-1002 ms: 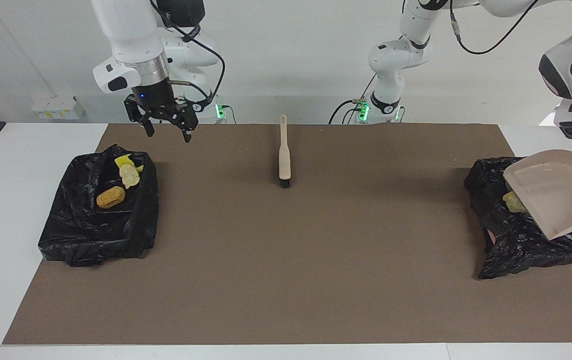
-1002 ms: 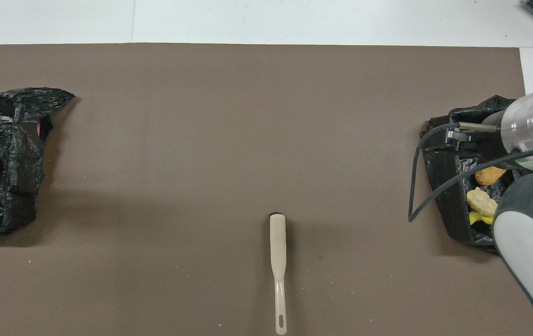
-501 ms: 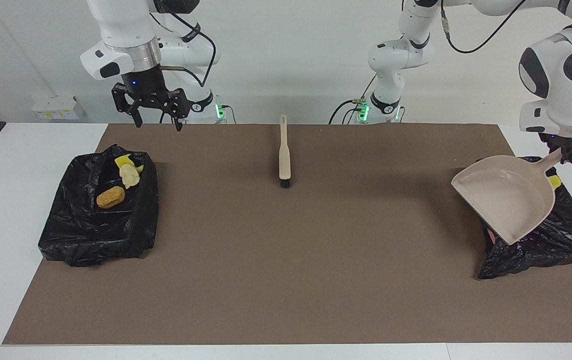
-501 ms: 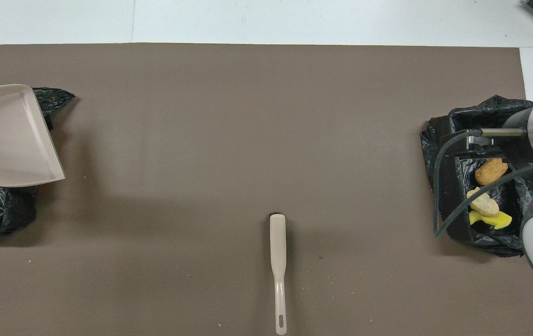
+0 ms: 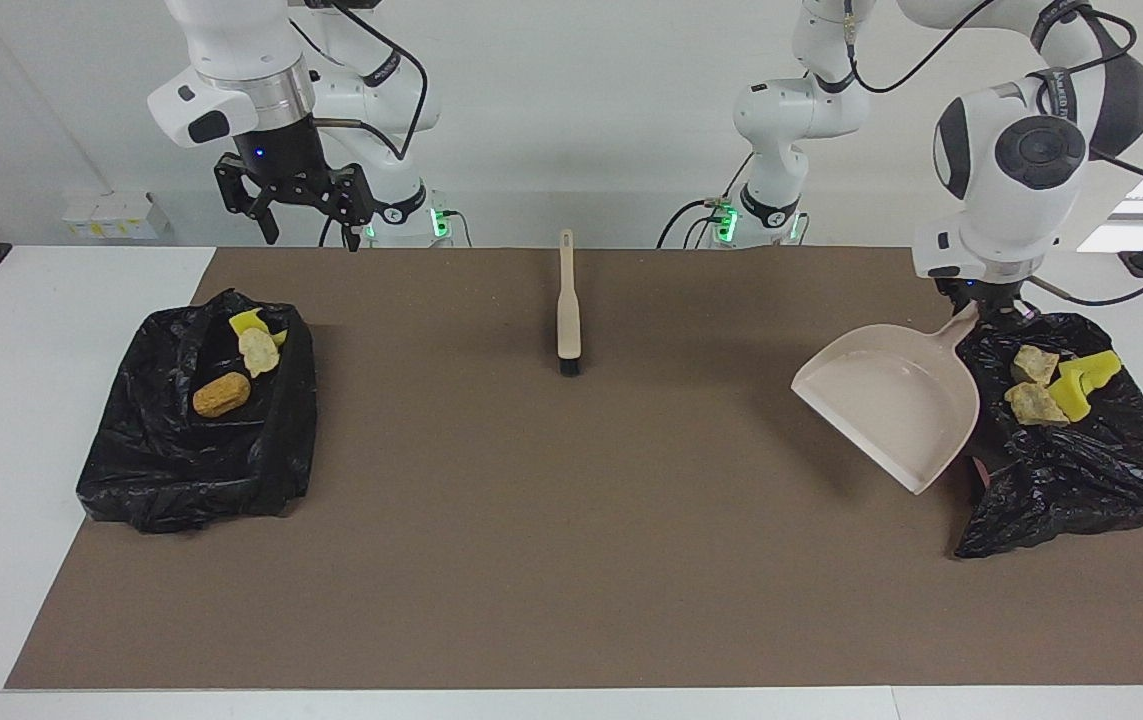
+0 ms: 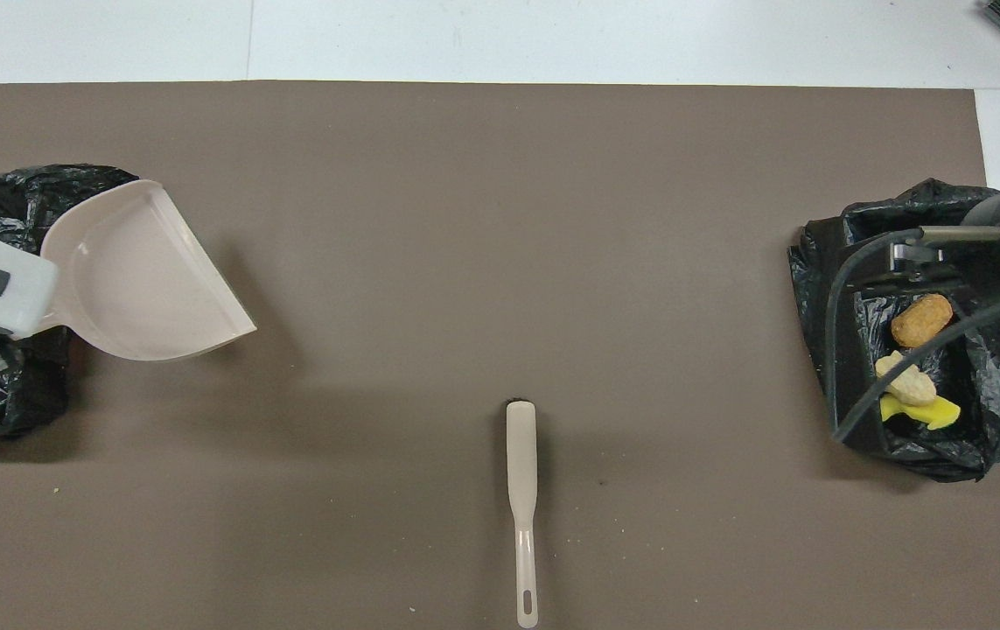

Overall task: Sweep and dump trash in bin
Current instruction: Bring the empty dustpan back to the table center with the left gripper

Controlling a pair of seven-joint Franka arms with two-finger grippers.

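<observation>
My left gripper (image 5: 974,308) is shut on the handle of the empty beige dustpan (image 5: 891,405). It holds the pan tilted, low over the brown mat (image 5: 571,520), beside the black-bagged bin (image 5: 1081,480) at the left arm's end. In that bin lie two beige lumps (image 5: 1029,403) and a yellow sponge chunk (image 5: 1081,385). The bin at the right arm's end (image 5: 196,450) holds an orange-brown lump (image 5: 221,393), a beige lump (image 5: 258,350) and a yellow-green wedge (image 5: 249,322). My right gripper (image 5: 309,228) is open and empty, high up by that bin.
A beige hand brush (image 5: 568,305) lies on the mat between the two arms, bristles pointing away from the robots; it also shows in the overhead view (image 6: 520,490). A few tiny crumbs dot the mat near it. White table surrounds the mat.
My left arm swung the dustpan off its bin toward the table's middle and lowered it, uncovering the trash in the bin. My right gripper rose a little.
</observation>
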